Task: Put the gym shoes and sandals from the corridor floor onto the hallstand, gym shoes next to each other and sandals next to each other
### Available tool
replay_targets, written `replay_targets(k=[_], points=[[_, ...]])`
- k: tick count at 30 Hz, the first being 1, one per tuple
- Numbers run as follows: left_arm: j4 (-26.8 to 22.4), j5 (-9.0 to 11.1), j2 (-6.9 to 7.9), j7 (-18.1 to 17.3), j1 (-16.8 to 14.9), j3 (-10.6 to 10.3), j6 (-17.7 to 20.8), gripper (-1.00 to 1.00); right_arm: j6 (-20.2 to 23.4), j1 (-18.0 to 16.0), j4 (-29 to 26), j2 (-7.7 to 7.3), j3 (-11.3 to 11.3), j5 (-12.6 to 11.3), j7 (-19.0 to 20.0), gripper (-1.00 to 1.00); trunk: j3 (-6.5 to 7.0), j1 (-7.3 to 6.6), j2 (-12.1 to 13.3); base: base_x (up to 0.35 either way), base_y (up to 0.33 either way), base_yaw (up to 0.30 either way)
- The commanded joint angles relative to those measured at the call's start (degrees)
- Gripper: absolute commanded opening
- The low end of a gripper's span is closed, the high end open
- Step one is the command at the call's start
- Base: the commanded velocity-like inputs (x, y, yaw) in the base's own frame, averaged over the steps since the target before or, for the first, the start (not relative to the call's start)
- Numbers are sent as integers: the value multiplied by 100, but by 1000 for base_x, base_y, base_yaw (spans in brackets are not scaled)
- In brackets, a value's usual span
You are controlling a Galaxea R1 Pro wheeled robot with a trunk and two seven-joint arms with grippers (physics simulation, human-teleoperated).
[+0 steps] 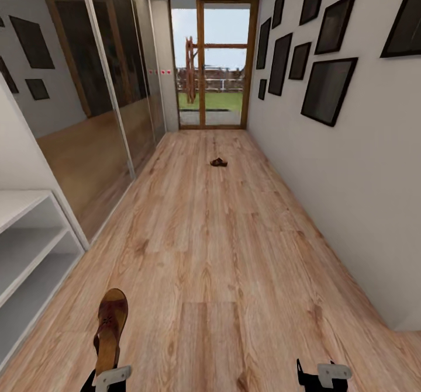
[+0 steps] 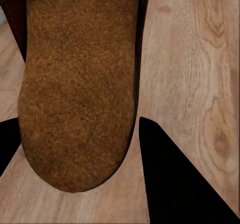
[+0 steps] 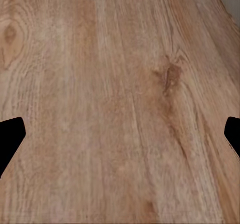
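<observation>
With the left gripper (image 1: 108,374) clamped on one sandal (image 1: 111,328) and the right gripper (image 1: 321,374) spread empty, best swing it level onto the shoe rack (image 1: 35,246), leaving room beside it for the other sandal (image 1: 218,162).

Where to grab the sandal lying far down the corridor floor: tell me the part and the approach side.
The far sandal lies flat on the corridor floor, too small here to read its straps. Probably best: come straight down from above with the free right gripper and pinch across its narrow width, since a low, flat shoe offers no side hold.
</observation>
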Motion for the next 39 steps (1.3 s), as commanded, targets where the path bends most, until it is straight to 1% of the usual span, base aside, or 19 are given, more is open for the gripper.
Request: replay_targets(k=[1,39], points=[[2,-16,0,9,-2,6,-12,-100,-9,-3,4,0,13,22,-34,100,-5,2,-2,340,-92,0],[2,-16,0,9,1,4,-12,-100,-11,-3,5,0,13,24,-34,100,-5,2,-2,340,-6,0]])
